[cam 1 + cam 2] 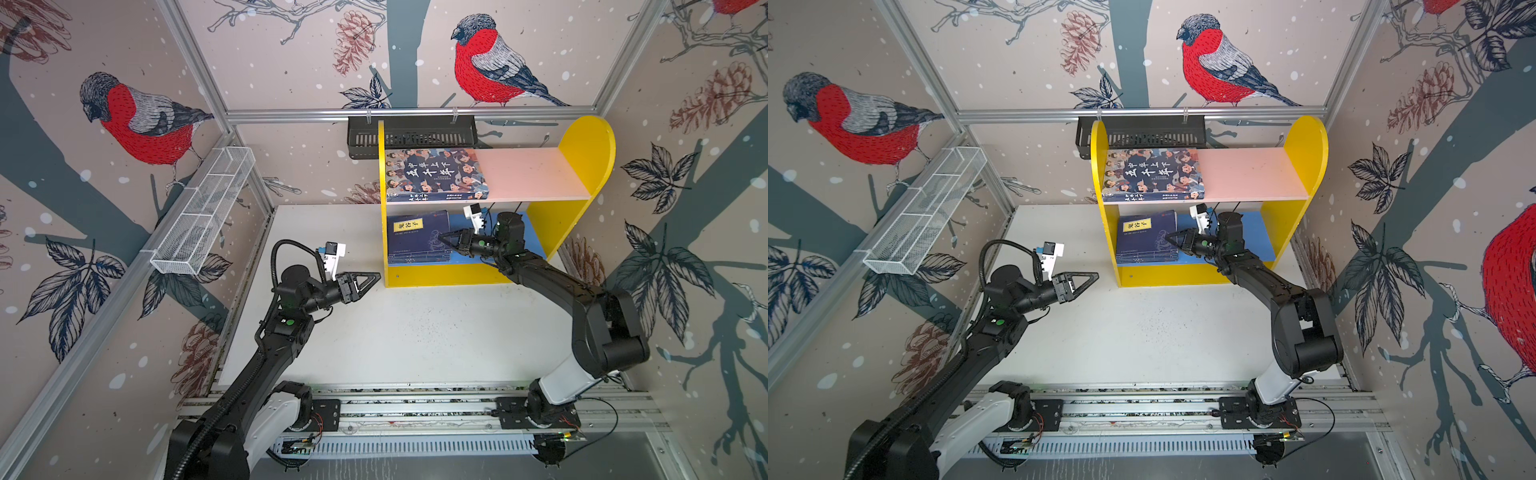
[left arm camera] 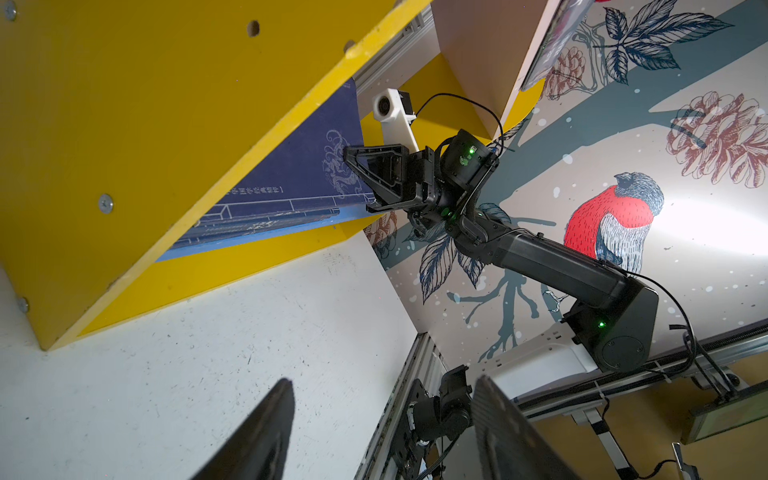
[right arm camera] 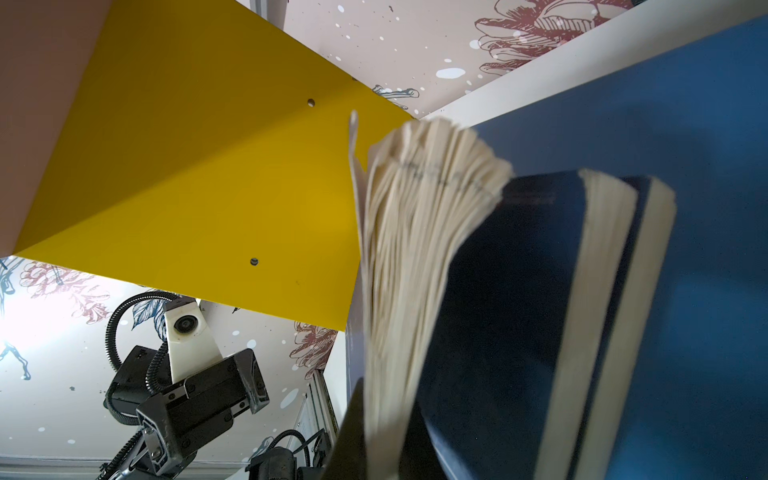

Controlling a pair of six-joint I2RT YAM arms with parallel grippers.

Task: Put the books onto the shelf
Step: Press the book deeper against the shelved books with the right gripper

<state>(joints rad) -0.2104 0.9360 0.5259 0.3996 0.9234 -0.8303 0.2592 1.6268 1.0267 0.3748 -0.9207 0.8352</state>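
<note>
White tabletop [image 1: 415, 332]: yellow-sided shelf [image 1: 449, 277] holds stacked navy paperbacks [image 1: 415, 239], the closed right gripper [image 1: 442, 237] touching them; left gripper [image 1: 374, 276] hangs half-open, empty.

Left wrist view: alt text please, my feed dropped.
The closed right gripper sits at the edge of the navy books stacked low in the yellow shelf. In front, the open left gripper hangs above the white table.

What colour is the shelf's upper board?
Pale pink. The upper board shows best in a top view, its right half bare.
</note>
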